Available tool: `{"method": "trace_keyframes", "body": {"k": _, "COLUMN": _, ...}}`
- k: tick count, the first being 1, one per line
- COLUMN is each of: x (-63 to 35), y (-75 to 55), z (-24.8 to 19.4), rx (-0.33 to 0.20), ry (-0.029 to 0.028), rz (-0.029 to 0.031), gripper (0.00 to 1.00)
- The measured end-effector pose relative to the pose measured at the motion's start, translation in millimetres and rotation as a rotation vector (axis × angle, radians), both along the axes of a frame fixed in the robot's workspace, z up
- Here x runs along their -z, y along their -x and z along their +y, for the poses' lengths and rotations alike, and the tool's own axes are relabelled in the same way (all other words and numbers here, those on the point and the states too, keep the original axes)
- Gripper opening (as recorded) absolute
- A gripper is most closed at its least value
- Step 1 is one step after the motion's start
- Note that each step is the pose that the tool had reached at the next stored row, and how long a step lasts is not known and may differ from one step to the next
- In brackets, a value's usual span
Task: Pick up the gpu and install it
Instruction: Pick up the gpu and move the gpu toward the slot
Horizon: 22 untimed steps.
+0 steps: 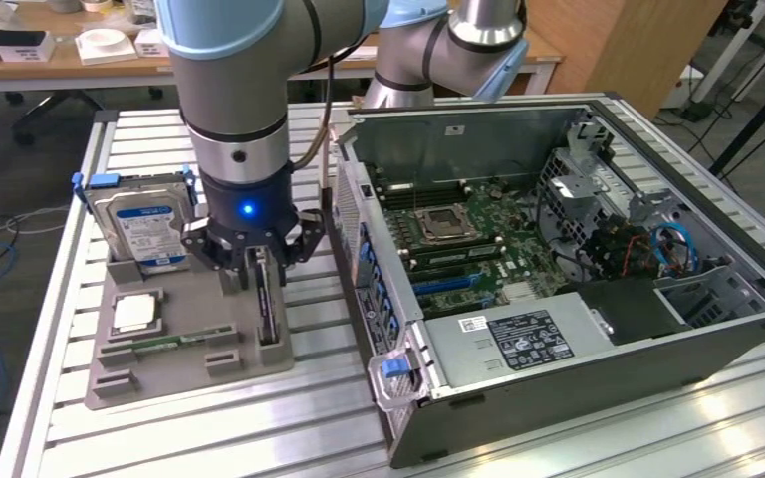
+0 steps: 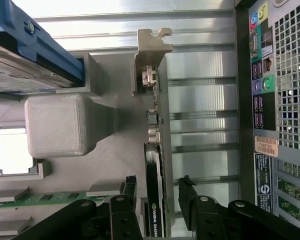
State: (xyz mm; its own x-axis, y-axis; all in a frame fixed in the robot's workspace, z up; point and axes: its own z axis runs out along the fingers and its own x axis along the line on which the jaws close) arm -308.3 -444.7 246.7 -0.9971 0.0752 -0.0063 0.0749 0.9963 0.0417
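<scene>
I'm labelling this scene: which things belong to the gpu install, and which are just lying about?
In the job: thin black-faced gpu card standing on edge; open black gripper straddling it; open dark computer case.
Lying about: silver hard drive with blue-white label; narrow green memory stick; square silver processor chip.

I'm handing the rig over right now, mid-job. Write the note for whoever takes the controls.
The pincer is open, lowered over the graphics card, with one finger on each side and not closed on it.
The graphics card stands on edge in the grey holder, beside the open computer case.
Done: the pincer is lined up on the card.
Left: the card is not yet gripped, lifted or installed in the case.
</scene>
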Motion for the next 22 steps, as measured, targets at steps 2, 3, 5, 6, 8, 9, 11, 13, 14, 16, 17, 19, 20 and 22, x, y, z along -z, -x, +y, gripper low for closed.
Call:
{"method": "trace_keyframes", "body": {"k": 2, "x": 1.1, "y": 0.0, "z": 0.0, "rx": 0.000, "ry": 0.0000, "rz": -0.0001, "gripper": 0.47}}
{"method": "trace_keyframes", "body": {"k": 3, "x": 1.7, "y": 0.0, "z": 0.0, "rx": 0.000, "ry": 0.0000, "rz": 0.0000, "gripper": 0.47}}
{"method": "trace_keyframes", "body": {"k": 5, "x": 3.1, "y": 0.0, "z": 0.0, "rx": 0.000, "ry": 0.0000, "rz": 0.0000, "gripper": 0.47}}
{"method": "trace_keyframes", "body": {"k": 6, "x": 3.8, "y": 0.0, "z": 0.0, "rx": 0.000, "ry": 0.0000, "rz": -0.0001, "gripper": 0.47}}
{"method": "trace_keyframes", "body": {"k": 8, "x": 4.9, "y": 0.0, "z": 0.0, "rx": 0.000, "ry": 0.0001, "rz": 0.0000, "gripper": 0.47}}
{"method": "trace_keyframes", "body": {"k": 9, "x": 5.6, "y": 0.0, "z": 0.0, "rx": 0.000, "ry": 0.0000, "rz": 0.0000, "gripper": 0.47}}
{"method": "trace_keyframes", "body": {"k": 11, "x": 6.8, "y": 0.0, "z": 0.0, "rx": 0.000, "ry": 0.0000, "rz": 0.0000, "gripper": 0.47}}
{"method": "trace_keyframes", "body": {"k": 13, "x": 8.1, "y": 0.0, "z": 0.0, "rx": 0.000, "ry": 0.0001, "rz": 0.0000, "gripper": 0.47}}
{"method": "trace_keyframes", "body": {"k": 14, "x": 8.7, "y": 0.0, "z": 0.0, "rx": 0.000, "ry": 0.0000, "rz": 0.0000, "gripper": 0.47}}
{"method": "trace_keyframes", "body": {"k": 16, "x": 10.0, "y": 0.0, "z": 0.0, "rx": 0.000, "ry": 0.0000, "rz": -0.0001, "gripper": 0.47}}
{"method": "trace_keyframes", "body": {"k": 17, "x": 10.6, "y": 0.0, "z": 0.0, "rx": 0.000, "ry": 0.0000, "rz": 0.0000, "gripper": 0.47}}
{"method": "trace_keyframes", "body": {"k": 19, "x": 11.3, "y": 0.0, "z": 0.0, "rx": 0.000, "ry": 0.0001, "rz": 0.0001, "gripper": 0.47}}
{"method": "trace_keyframes", "body": {"k": 20, "x": 11.7, "y": 0.0, "z": 0.0, "rx": 0.000, "ry": 0.0001, "rz": 0.0000, "gripper": 0.47}}
{"method": "trace_keyframes", "body": {"k": 22, "x": 12.4, "y": 0.0, "z": 0.0, "rx": 0.000, "ry": 0.0001, "rz": 0.0001, "gripper": 0.47}}
